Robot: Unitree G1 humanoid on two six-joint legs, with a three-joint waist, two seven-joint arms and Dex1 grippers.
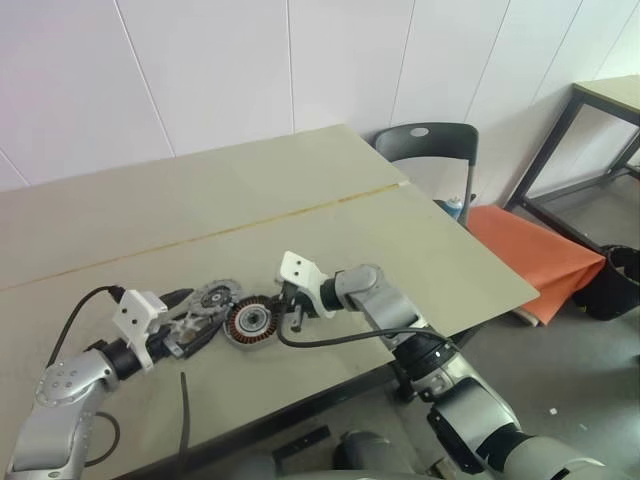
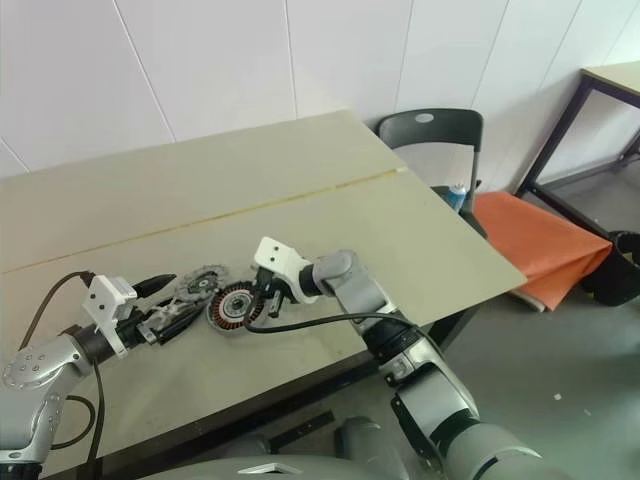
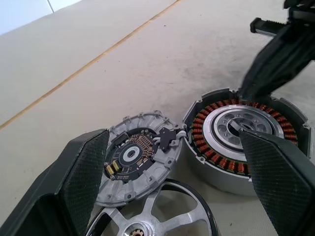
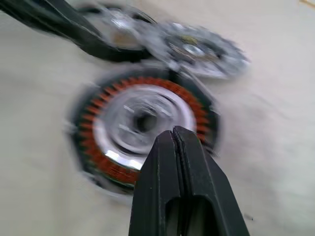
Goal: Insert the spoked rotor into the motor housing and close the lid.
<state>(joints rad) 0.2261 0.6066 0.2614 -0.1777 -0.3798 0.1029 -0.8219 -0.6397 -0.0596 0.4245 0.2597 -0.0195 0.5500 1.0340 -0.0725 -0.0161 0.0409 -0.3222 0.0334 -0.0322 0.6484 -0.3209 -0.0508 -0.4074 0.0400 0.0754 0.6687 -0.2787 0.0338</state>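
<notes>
near the table's front edge (image 1: pixel 330 385), motor housing (image 1: pixel 250 322) sits open, spoked rotor (image 3: pixel 152 221) and lid (image 3: pixel 135 155) just beside it. left gripper (image 3: pixel 172 187) gapes wide, empty, over the rotor; right gripper (image 4: pixel 173 135) pinched closed, empty, at the housing rim. likely best: seat rotor level, hub centred. room is wide toward the wall.

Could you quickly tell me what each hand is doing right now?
Left hand: open, holding nothing.
Right hand: closed, empty, at the motor housing.
</notes>
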